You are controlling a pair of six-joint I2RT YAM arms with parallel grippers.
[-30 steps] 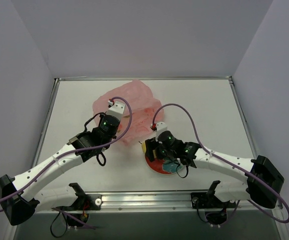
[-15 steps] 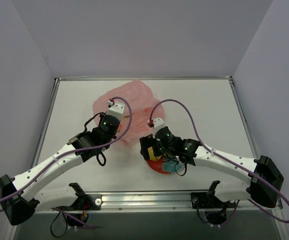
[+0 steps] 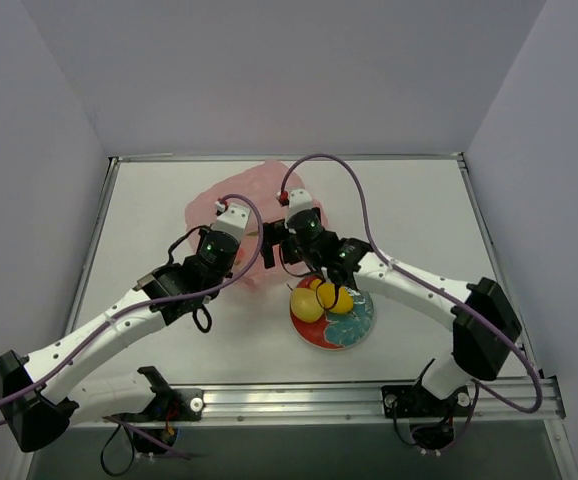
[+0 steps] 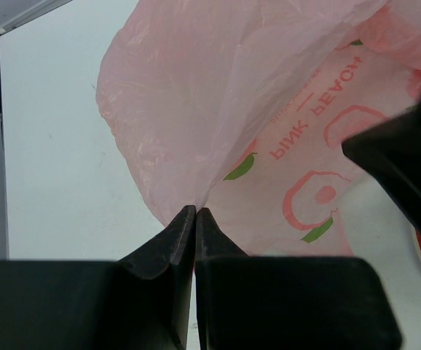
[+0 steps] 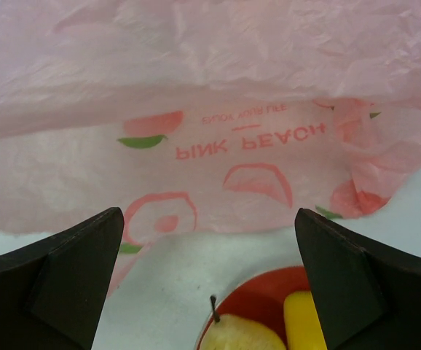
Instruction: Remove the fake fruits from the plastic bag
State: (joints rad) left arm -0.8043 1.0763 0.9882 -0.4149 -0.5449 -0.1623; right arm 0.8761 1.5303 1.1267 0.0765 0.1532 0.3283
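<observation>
The pink plastic bag lies crumpled at the back middle of the table. My left gripper is shut on a fold of its near edge, as the left wrist view shows, with the bag spread beyond it. My right gripper is open and empty, just in front of the bag's printed side, its fingers wide apart. A yellowish pear and a yellow fruit lie on the plate. From above they show as two yellow fruits. Any fruit inside the bag is hidden.
The round red-and-teal plate sits near the front, right of centre, under my right forearm. Its red rim shows below the right fingers. Purple cables loop over both arms. The table has raised edges at the left and right.
My right gripper has moved from over the plate up and left to the bag, uncovering the yellow fruits on the plate. The left gripper has kept its hold and place.
</observation>
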